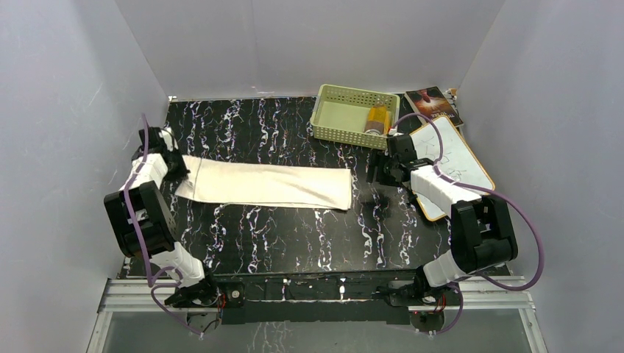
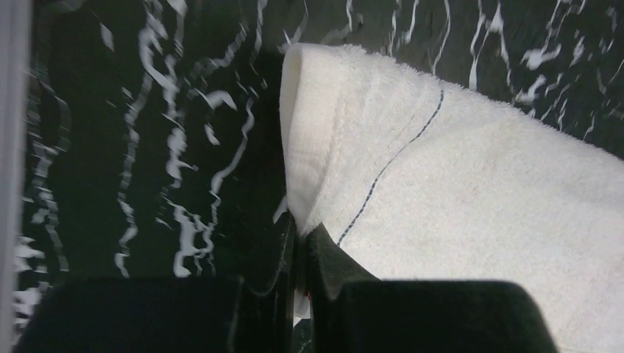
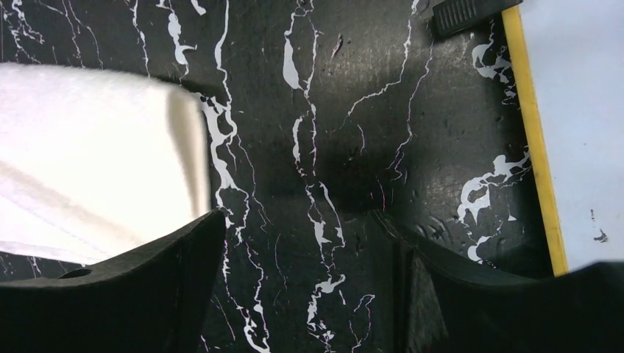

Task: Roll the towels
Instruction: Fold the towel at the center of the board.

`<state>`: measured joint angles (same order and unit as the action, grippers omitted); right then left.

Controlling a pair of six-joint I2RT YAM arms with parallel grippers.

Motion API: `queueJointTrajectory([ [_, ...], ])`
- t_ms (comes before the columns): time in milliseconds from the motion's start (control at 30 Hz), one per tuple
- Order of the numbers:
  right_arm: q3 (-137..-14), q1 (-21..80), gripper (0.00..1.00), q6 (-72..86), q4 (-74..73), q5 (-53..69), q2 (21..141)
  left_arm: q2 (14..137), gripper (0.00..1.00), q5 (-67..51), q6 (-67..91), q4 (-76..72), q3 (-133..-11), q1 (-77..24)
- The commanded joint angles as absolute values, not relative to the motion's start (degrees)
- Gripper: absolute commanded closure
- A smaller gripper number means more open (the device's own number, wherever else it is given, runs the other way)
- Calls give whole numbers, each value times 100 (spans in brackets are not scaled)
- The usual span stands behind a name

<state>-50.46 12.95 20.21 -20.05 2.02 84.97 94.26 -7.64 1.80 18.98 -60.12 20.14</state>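
Cream towel (image 1: 265,185) near basket (image 1: 342,137) and board (image 1: 455,156)

— The overhead view is evenly lit, with soft light from above and only small shadows on the table (image 1: 294,235).
— The left wrist view is dimmer. The cream towel (image 2: 478,191) nearly blows out at 3 o'clock, and the left gripper (image 2: 300,246) at 6 o'clock is blurred black.
— In the right wrist view there's a dull sheen mid-frame.

I count two towels: one long cream-white rectangular terry towel (image 1: 265,185) and one small mustard-yellow and brown cloth towel (image 1: 377,119). I see one pale green slotted plastic basket (image 1: 346,137), one white board with orange rim (image 1: 456,158), one dark glossy book (image 1: 433,103), and two grippers of mine: left gripper (image 2: 300,250), right gripper (image 3: 309,257).
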Motion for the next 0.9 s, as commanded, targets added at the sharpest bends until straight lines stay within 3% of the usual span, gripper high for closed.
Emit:
queueJointTrajectory([
  [0, -5440, 1292, 32, 2217, -2017, -76, 8640, 9367, 100, 105, -315, 2437, -6946, 1963],
  [167, -5497, 1308, 31, 2260, -2073, -161, 8708, 9523, 100, 116, -565, 3201, -7435, 973],
  [433, -5520, 1309, 31, 2283, -2095, -127, 8655, 10251, 100, -1506, -91, 5097, -8575, -762],
  [667, -5507, 1304, 30, 2282, -2065, -62, 8637, 10390, 100, -2791, 787, 4892, -9001, -2044],
  [867, -5438, 1310, 30, 2268, -2051, -64, 8555, 11140, 100, -2989, 1226, 5176, -9752, -2485],
])
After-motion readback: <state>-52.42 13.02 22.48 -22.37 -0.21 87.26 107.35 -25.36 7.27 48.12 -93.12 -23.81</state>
